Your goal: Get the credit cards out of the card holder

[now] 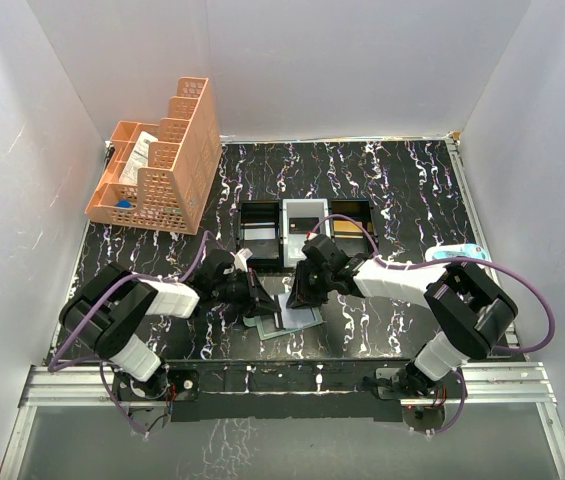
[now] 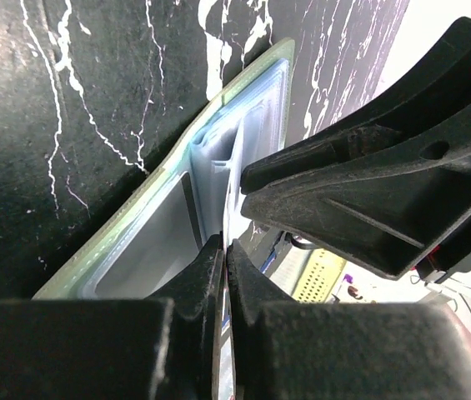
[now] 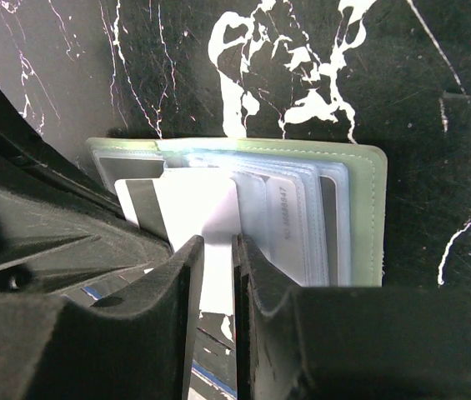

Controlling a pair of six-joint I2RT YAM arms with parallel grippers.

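Note:
The card holder (image 1: 300, 320) lies open on the black marble table near the front edge, between my two grippers. Its green rim (image 3: 364, 208) and clear sleeves show in the right wrist view. A white credit card (image 3: 181, 208) with a dark stripe sticks out of a sleeve to the left. Another card (image 3: 289, 225) sits inside a sleeve. My left gripper (image 1: 260, 300) (image 2: 225, 250) is shut on the thin edge of the white card beside the holder's grey panel (image 2: 135, 250). My right gripper (image 1: 298, 292) (image 3: 218, 250) hovers over the holder, its jaws narrowly apart with nothing pinched.
A black-and-white three-compartment tray (image 1: 302, 230) stands just behind the grippers. An orange lattice organiser (image 1: 162, 160) fills the back left corner. A small blue-and-white object (image 1: 457, 252) lies at the right edge. White walls close in three sides.

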